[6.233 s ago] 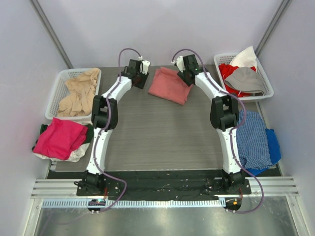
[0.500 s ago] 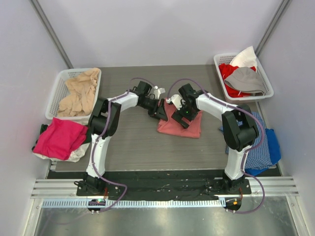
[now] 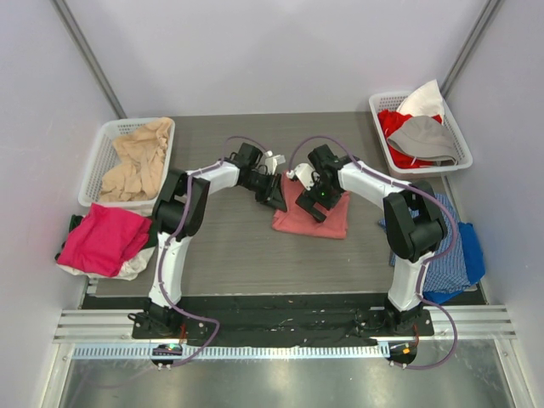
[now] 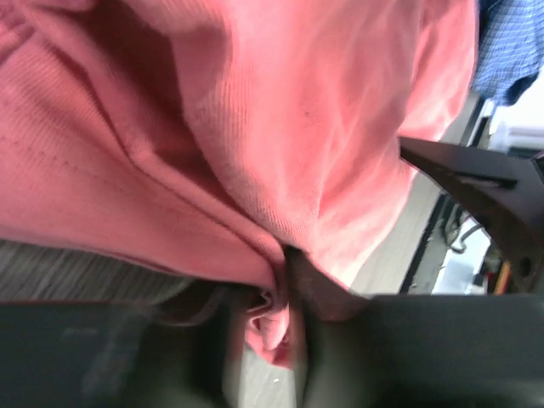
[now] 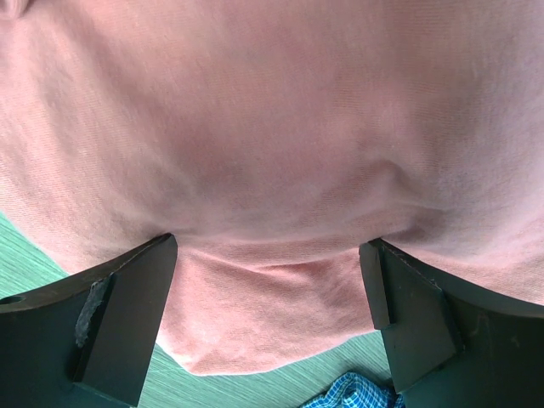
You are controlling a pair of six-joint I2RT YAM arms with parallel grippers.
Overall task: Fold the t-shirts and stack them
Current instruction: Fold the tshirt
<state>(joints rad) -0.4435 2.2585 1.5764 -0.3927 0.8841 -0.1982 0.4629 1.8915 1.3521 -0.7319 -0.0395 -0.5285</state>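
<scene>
- At your far left, a white basket (image 3: 93,167) holds a beige t-shirt (image 3: 136,157). Just in front of it, a magenta-pink t-shirt (image 3: 104,238) lies bunched at the table's edge.
- Your left gripper (image 3: 274,195) sits at the left edge of the salmon-red t-shirt (image 3: 313,221). Its jaws are drawn nearly together with a fold of that cloth caught between them, as far as the blurred wrist view lets you judge.
- The salmon-red t-shirt lies folded on the grey table (image 3: 229,246) near its middle, between the two arms.
- Your right gripper (image 3: 317,199) is over the shirt's far part, jaws spread wide and gripping nothing. Cloth fills the view between its fingers.
- Further right, a blue checked cloth (image 3: 438,242) lies beside the right arm. The far basket (image 3: 461,146) holds a red t-shirt (image 3: 398,126) under a grey cloth (image 3: 425,136).
</scene>
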